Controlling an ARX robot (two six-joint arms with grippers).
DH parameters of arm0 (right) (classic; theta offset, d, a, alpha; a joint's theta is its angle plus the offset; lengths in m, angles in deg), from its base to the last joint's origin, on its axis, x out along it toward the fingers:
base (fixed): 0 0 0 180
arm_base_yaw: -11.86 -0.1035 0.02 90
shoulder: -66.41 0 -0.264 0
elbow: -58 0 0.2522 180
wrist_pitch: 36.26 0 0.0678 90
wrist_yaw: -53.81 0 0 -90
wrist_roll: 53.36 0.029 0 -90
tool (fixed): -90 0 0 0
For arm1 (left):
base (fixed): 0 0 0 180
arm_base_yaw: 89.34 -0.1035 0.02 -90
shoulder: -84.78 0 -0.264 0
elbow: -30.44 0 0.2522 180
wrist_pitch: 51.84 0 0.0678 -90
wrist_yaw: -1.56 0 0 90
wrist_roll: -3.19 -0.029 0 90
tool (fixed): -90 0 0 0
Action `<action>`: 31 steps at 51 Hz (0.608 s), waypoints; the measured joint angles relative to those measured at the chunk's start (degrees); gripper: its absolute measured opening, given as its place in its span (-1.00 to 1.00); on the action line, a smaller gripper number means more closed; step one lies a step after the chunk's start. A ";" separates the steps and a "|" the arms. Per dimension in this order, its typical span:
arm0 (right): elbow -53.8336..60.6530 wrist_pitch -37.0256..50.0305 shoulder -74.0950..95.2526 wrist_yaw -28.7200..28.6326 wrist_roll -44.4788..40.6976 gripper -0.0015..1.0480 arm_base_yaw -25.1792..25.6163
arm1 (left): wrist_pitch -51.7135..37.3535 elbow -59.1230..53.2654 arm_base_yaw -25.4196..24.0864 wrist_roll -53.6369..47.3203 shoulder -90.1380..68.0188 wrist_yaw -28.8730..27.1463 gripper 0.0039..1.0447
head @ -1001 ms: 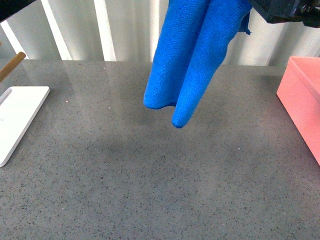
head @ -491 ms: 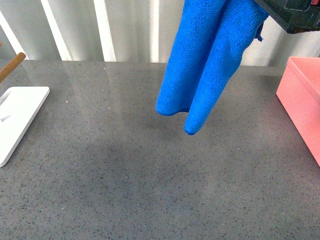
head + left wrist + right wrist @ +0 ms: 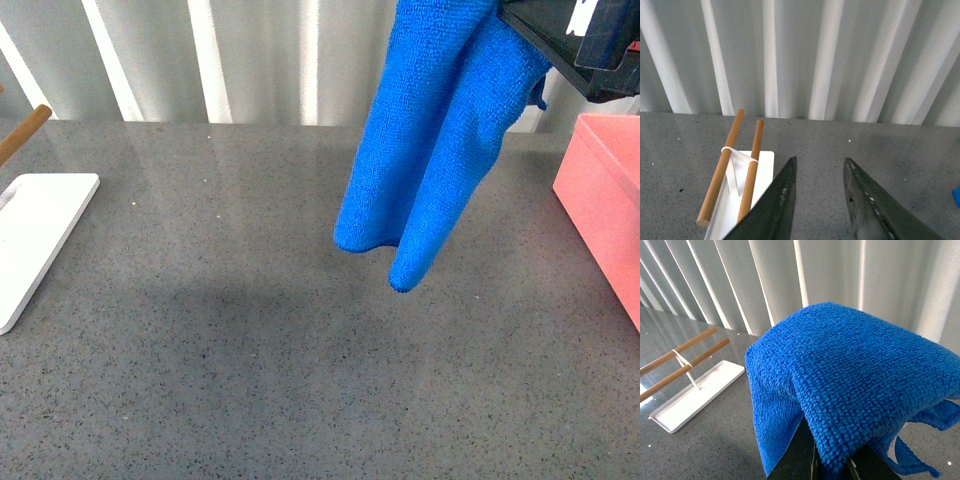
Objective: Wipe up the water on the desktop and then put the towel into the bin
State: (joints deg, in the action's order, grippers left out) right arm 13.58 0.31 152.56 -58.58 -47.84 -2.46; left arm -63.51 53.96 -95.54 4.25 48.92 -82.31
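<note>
The blue towel (image 3: pixel 430 140) hangs in two long folds above the dark speckled desktop (image 3: pixel 250 340), clear of its surface. My right gripper (image 3: pixel 827 464) is shut on the towel (image 3: pixel 850 385), which drapes over and hides most of both fingers. In the front view that gripper's black body shows at the top right. The pink bin (image 3: pixel 606 205) stands at the right edge, to the right of the hanging towel. My left gripper (image 3: pixel 820 167) is open with nothing between its dark fingers, over bare desktop (image 3: pixel 890 160) far from the towel. I see no water on the desktop.
A flat white tray (image 3: pixel 35 235) lies at the left edge; it carries two wooden rods (image 3: pixel 722 167) joined by a white band. A white pleated wall (image 3: pixel 250 60) runs along the back of the desktop.
The right gripper has carried the towel to the right, nearer the bin, and the hanging ends now sit a little lower in the front view.
</note>
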 joint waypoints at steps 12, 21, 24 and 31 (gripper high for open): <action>0.02 -1.88 -0.87 2.40 -0.96 -0.94 0.59 | 2.10 -3.85 6.01 -0.59 6.56 -5.95 -0.94; 0.04 -2.40 -0.87 5.64 -1.18 -0.94 1.18 | 4.55 -5.79 6.23 -0.61 10.84 -6.08 -0.94; 0.09 -2.40 -0.87 5.57 -1.18 -0.94 1.29 | 5.22 -6.21 6.23 -0.61 11.98 -6.10 -0.94; 0.09 -2.47 -0.87 5.38 -1.18 -0.94 1.55 | 7.15 -7.08 6.23 -0.63 14.73 -6.10 -0.94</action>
State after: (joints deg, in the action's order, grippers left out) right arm 13.67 -2.16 151.68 -53.20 -49.02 -0.91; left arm -56.36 46.88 -89.31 3.62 63.65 -88.40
